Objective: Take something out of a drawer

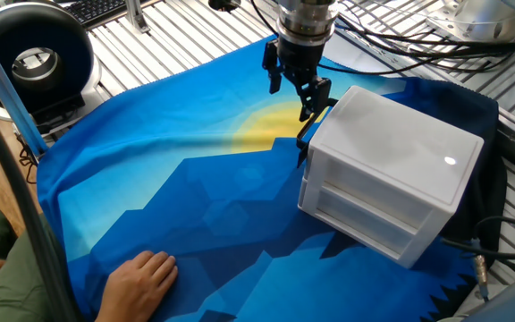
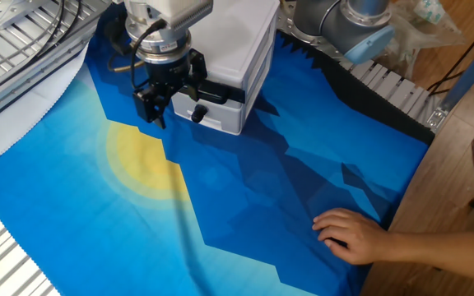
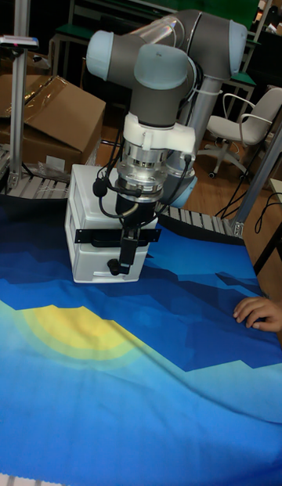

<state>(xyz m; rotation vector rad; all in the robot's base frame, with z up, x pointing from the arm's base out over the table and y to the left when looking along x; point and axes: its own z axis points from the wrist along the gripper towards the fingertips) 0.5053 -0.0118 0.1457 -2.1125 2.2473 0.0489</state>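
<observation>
The white two-drawer box (image 1: 392, 165) stands on the blue cloth, also seen in the other fixed view (image 2: 225, 41) and the tall view (image 3: 90, 212). The drawer's black knob sits on its front, and the drawer looks pushed in. My gripper (image 1: 291, 98) (image 2: 153, 113) (image 3: 127, 261) hangs just in front of that front face, well above the cloth. It is open, with nothing between its fingers. The something inside the drawer is hidden.
A person's hand (image 1: 137, 282) (image 2: 348, 234) rests flat on the blue cloth (image 1: 195, 188) at its near edge. A black round device (image 1: 34, 58) sits at the table's far left. Cables (image 1: 401, 40) trail behind the box.
</observation>
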